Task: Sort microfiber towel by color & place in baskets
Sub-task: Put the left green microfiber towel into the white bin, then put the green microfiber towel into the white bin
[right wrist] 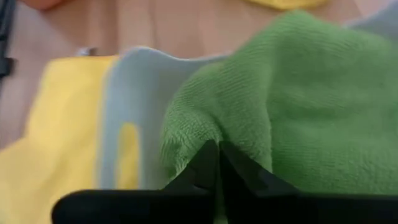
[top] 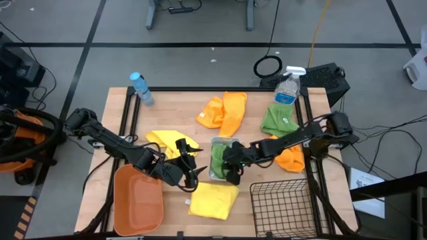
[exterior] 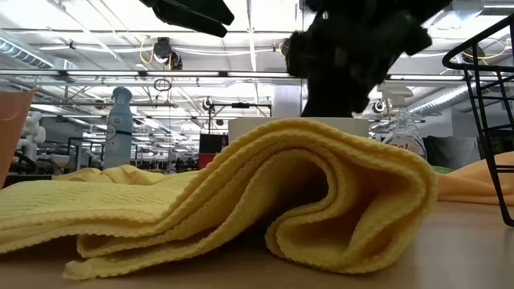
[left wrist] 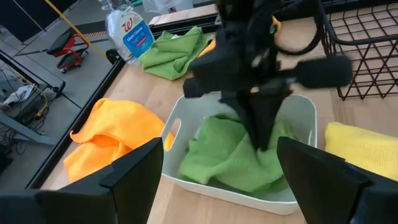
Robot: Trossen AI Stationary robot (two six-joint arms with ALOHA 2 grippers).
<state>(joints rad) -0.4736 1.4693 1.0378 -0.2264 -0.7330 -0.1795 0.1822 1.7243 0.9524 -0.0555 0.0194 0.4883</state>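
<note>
Nearest, a yellow towel point(top: 213, 200) lay unsorted between the empty orange tub point(top: 138, 198) and empty wire basket point(top: 283, 207). At mid-table, the right gripper point(top: 231, 162) was closed and empty over a green towel point(left wrist: 239, 152) in the white bin point(left wrist: 186, 177); the left gripper point(top: 189, 165) hung open beside it, holding nothing. Farther off, yellow point(top: 162, 139), orange point(top: 225, 112) and green point(top: 280, 120) towels remained, so sorting looked barely begun.

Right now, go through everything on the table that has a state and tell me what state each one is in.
White bin: holds a green towel.
Orange tub: empty.
Wire basket: empty.
Right claw: down in the white bin, fingers shut, holding nothing.
Left claw: open, hanging beside the bin, holding nothing.
Yellow towel: folded, on the table.
Second green towel: crumpled, on the table.
Spray bottle: upright.
</note>
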